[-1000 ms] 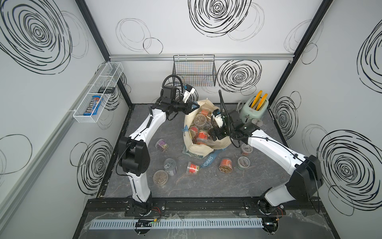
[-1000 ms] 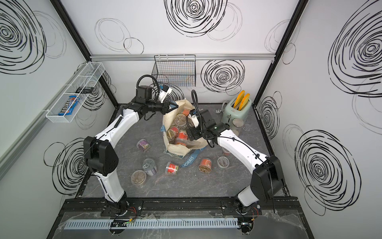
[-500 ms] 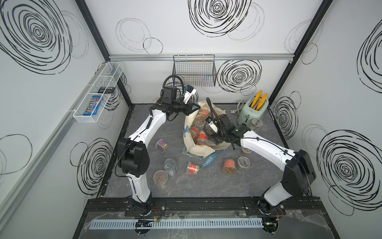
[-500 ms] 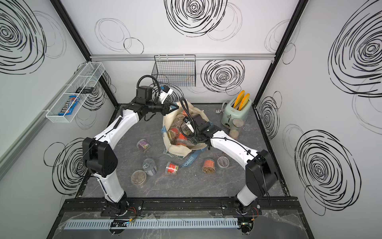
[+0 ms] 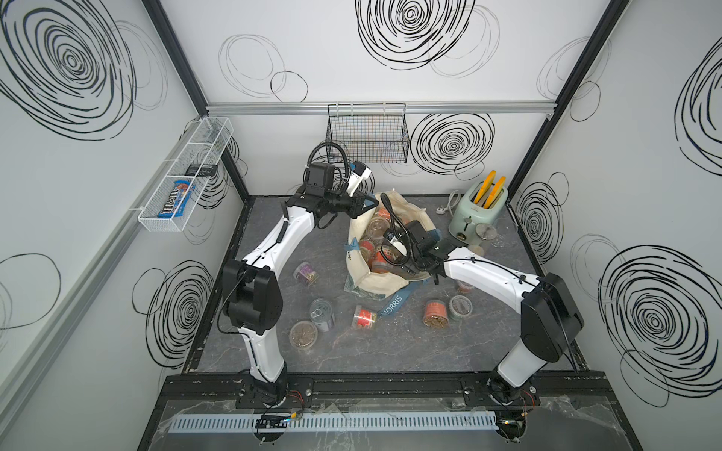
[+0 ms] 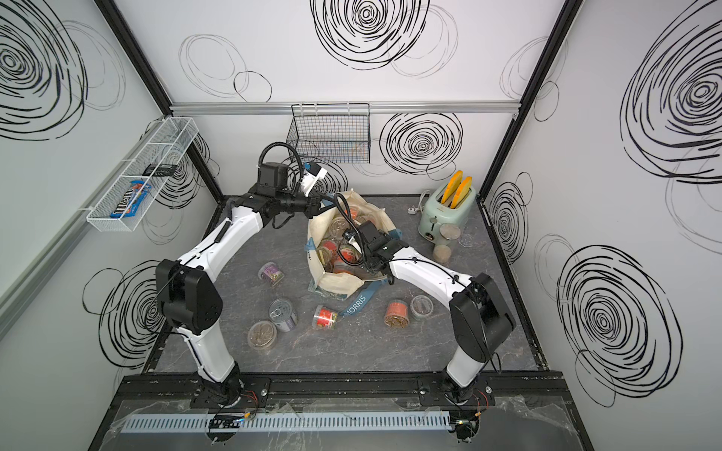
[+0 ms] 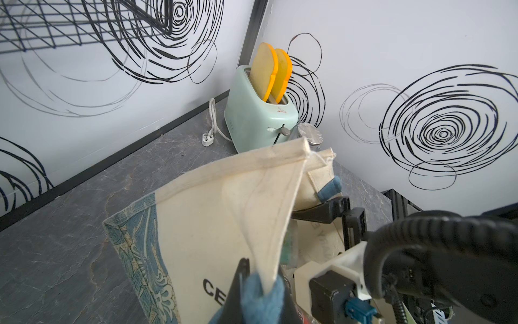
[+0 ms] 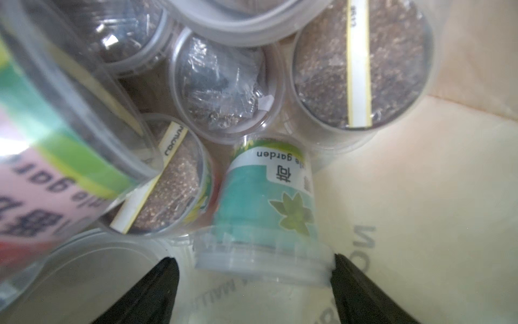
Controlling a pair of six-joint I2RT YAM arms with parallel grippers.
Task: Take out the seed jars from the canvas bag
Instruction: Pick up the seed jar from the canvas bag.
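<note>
The right gripper [image 8: 253, 262] stood wide, jaws straddling a teal-labelled seed jar [image 8: 266, 202] inside the canvas bag [image 7: 213, 213]; the left gripper [image 7: 260, 277] pinched the bag's edge; closing squarely, then lifting straight, seemed best.

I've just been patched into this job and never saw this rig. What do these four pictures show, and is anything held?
This is a robot with two white arms fixed at the near edge of a grey table, each ending in jaws. Two pictures look down on the whole scene from overhead, nearly alike; the other two come from a camera on each wrist. A canvas bag stands open mid-table with seed jars inside; several more jars lie around it, one by the strap. A toaster sits in the far corner. The left arm has its jaws shut on the bag's rim. The right arm reaches inside; its wrist view shows open jaws either side of a teal-labelled jar, not yet closed on it.
</note>
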